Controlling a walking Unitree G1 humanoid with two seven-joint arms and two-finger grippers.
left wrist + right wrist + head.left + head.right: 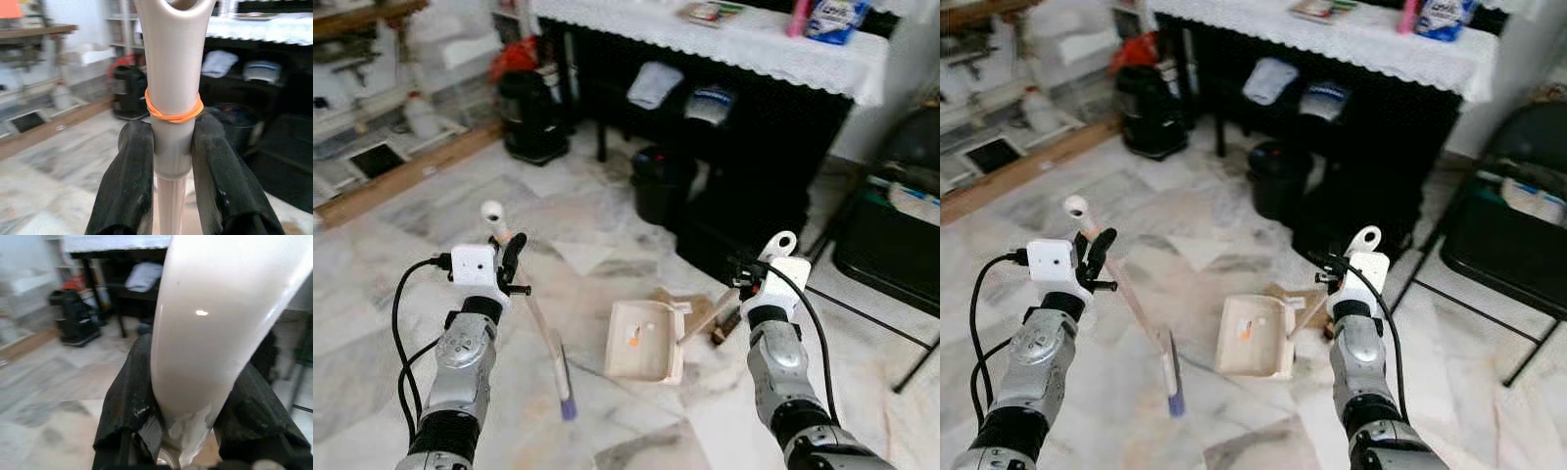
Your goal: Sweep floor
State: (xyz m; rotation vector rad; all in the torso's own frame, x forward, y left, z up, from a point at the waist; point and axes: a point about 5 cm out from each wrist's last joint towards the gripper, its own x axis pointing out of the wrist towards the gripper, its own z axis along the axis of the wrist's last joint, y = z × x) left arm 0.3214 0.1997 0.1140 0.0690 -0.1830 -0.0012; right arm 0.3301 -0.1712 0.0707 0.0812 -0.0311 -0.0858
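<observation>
My left gripper (506, 257) is shut on the beige broom handle (172, 88), just below an orange rubber band (172, 110). The broom (540, 323) slants down to its blue-tipped brush head (565, 385) on the marble floor. My right gripper (751, 276) is shut on the cream dustpan handle (215, 318). The dustpan (646, 339) rests on the floor between the arms, with small orange and white scraps (637, 334) inside. The brush head lies left of the dustpan, apart from it.
A brown cardboard piece (697, 309) lies under the dustpan's far side. Ahead stand a black bin (658, 184), a dark table with a white cloth (734, 44) and a black vacuum (530, 116). A black folding chair (891, 245) is at the right. A wooden plank (401, 176) runs along the left.
</observation>
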